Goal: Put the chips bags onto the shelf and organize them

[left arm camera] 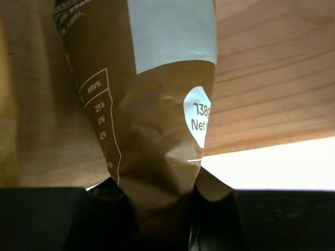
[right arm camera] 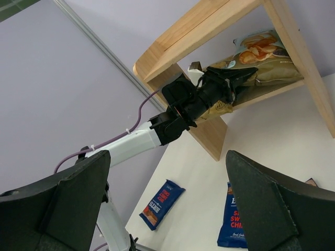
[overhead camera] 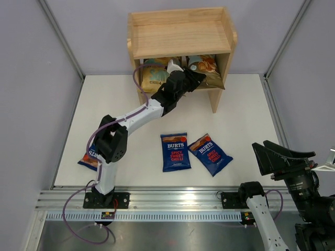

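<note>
Crinkled olive foil bag (left arm camera: 157,130) in left end effector (left arm camera: 162,225), inside pale-wood shelf (left arm camera: 272,89).

- The top view looks down from above the near edge over the white table (overhead camera: 246,115) toward the light wooden two-tier shelf (overhead camera: 180,36).
- The left wrist view sits very close to a crinkly olive-brown foil bag (left arm camera: 152,130).
- The right wrist view looks up from well back, sharing shelf and bag with the top view.

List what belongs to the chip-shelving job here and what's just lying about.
Job: shelf; Cassava bag, held by left gripper; tan-and-teal bag; centre Burts bag; right Burts bag; left Burts bag.
Lying about: purple cable; aluminium rail.
</note>
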Controlling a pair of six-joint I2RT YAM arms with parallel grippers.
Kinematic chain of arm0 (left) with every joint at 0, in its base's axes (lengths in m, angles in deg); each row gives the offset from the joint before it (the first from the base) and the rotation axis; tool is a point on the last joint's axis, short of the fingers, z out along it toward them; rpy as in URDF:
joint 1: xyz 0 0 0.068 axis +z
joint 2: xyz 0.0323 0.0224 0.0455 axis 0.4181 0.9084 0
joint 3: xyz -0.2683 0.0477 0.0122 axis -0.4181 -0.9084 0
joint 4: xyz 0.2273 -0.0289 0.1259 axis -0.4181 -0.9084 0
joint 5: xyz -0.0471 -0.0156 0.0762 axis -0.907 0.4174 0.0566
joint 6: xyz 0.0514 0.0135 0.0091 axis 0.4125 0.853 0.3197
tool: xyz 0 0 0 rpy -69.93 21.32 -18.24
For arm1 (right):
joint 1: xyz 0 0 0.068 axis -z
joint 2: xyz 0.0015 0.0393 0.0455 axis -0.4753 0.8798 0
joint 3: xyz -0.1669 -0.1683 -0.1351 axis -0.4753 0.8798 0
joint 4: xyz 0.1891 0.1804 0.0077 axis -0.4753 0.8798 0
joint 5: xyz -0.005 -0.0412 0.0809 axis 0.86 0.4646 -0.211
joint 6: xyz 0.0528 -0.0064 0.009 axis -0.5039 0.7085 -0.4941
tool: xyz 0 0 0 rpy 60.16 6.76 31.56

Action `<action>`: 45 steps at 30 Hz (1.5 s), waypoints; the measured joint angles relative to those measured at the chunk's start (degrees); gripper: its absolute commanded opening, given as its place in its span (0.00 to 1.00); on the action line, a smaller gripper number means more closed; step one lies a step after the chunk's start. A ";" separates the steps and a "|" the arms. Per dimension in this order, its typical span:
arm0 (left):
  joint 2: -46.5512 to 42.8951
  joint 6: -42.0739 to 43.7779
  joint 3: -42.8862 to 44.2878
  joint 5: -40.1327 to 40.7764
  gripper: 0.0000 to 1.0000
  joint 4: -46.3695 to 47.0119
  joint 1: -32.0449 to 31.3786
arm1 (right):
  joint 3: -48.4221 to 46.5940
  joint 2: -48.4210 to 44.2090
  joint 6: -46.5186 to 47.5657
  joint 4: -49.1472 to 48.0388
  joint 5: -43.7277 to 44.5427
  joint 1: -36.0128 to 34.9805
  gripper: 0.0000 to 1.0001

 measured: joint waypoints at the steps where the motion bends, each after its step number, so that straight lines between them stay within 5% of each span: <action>1: 0.72 -0.15 0.92 -0.46 0.12 -0.52 0.00 | 0.00 0.00 -0.02 0.00 0.00 0.00 0.99; 12: 1.22 -0.22 1.92 -2.91 0.61 -5.92 0.76 | -0.09 0.00 -0.39 0.00 -0.09 0.00 0.99; 16: 0.02 1.70 1.97 -2.60 0.71 -10.03 0.39 | 0.26 0.00 -0.35 -0.17 -0.46 0.00 1.00; 27: -9.70 5.44 -0.26 -0.17 0.83 -20.41 -0.46 | -1.09 7.54 4.85 1.70 -7.13 0.00 0.99; 38: -23.39 10.32 -6.91 3.74 0.99 -22.40 -0.22 | 8.46 12.17 8.00 1.07 -7.69 0.00 1.00; 45: -34.29 15.89 -14.14 4.24 0.99 -22.47 -0.04 | 17.11 12.33 8.00 -3.21 -7.98 0.00 0.99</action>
